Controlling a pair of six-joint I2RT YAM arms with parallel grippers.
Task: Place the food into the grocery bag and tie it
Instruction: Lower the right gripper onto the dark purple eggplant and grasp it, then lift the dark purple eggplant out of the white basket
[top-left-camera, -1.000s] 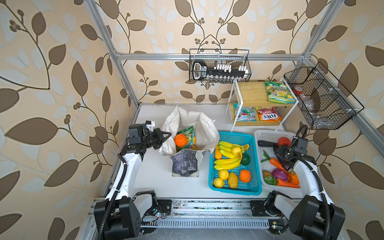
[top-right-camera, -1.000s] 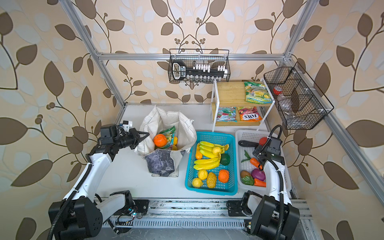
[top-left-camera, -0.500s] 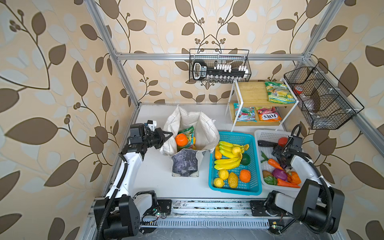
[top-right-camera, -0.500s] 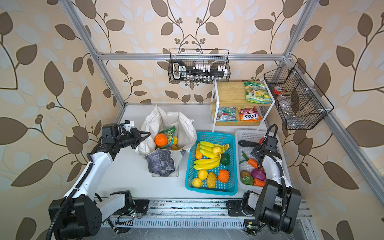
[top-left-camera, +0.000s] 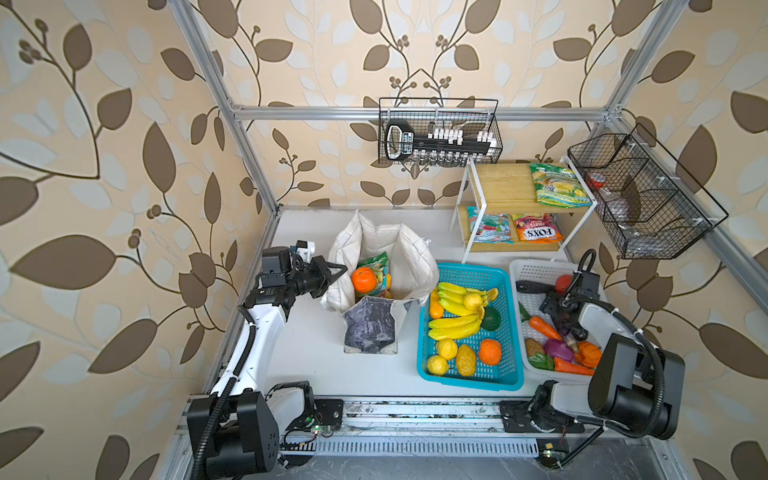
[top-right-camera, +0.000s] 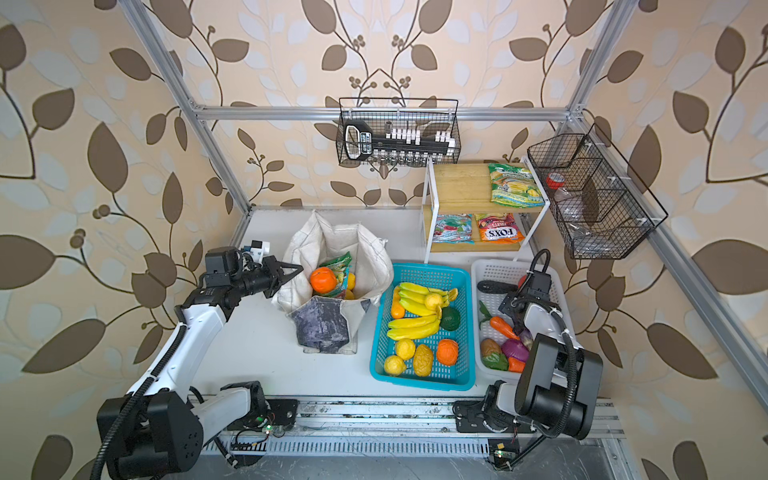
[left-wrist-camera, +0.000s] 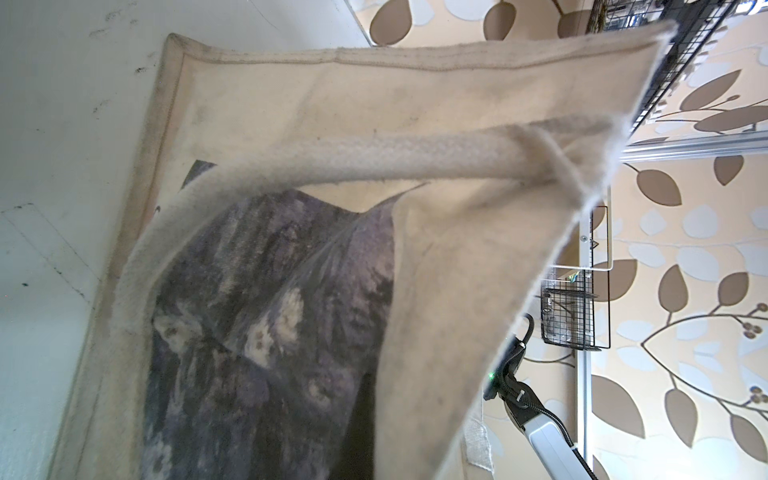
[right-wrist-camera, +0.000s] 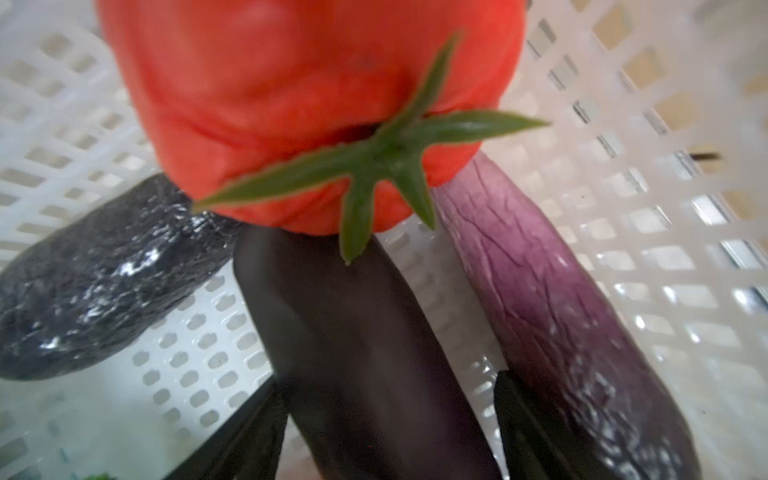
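Visibly, one grocery bag (top-left-camera: 415, 262) holds one orange (top-left-camera: 364, 280), one green packet (top-left-camera: 377, 266).

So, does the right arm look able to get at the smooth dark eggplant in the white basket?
Probably yes: the right gripper is open with a finger on each side of the smooth dark eggplant. Only the tomato at its far end might crowd the lift.

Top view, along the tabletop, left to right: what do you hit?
left gripper → grocery bag → blue basket → white basket
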